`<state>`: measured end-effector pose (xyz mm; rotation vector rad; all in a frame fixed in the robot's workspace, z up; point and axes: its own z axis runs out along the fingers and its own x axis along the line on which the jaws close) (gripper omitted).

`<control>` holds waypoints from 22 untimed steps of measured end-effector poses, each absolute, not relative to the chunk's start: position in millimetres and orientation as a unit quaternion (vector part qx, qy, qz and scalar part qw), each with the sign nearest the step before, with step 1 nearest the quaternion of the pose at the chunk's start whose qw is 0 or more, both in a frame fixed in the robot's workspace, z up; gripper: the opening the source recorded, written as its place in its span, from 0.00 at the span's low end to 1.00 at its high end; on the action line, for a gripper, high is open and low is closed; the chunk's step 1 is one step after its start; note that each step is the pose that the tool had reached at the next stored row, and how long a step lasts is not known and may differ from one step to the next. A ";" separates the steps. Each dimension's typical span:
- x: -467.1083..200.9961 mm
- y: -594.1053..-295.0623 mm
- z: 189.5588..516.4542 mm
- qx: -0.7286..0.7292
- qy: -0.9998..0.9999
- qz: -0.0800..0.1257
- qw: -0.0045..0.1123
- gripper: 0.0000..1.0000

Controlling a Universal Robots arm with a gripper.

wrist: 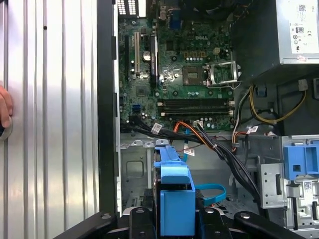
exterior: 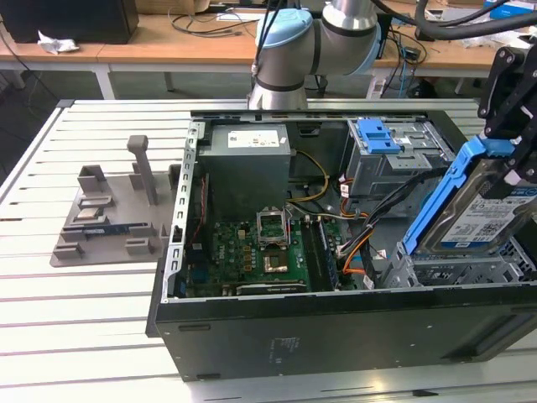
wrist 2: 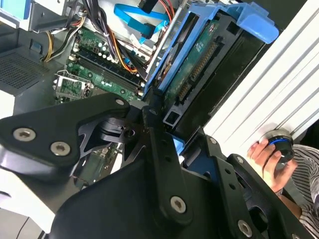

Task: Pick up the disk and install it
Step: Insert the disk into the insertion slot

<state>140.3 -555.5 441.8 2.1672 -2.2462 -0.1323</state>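
Tool (wrist: 177,220) was clamped on the disk (exterior: 482,210), held tilted above the case (exterior: 294,336). Pickup looked done; seating the disk was not.

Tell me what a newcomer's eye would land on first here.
The disk, silver with bright blue rails, stands out first: it hangs tilted in the gripper over the open computer case at the exterior view's right. Next comes the green motherboard inside the case.
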 end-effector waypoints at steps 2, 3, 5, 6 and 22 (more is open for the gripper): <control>141.1 -555.5 439.0 0.694 -0.719 -0.042 0.009 0.36; 141.4 -555.5 438.0 0.694 -0.719 -0.042 0.009 0.36; 141.5 -555.5 435.7 0.694 -0.719 -0.042 0.009 0.36; 141.5 -555.5 434.6 0.694 -0.719 -0.042 0.009 0.36; 141.6 -555.5 419.7 0.694 -0.719 -0.042 0.009 0.36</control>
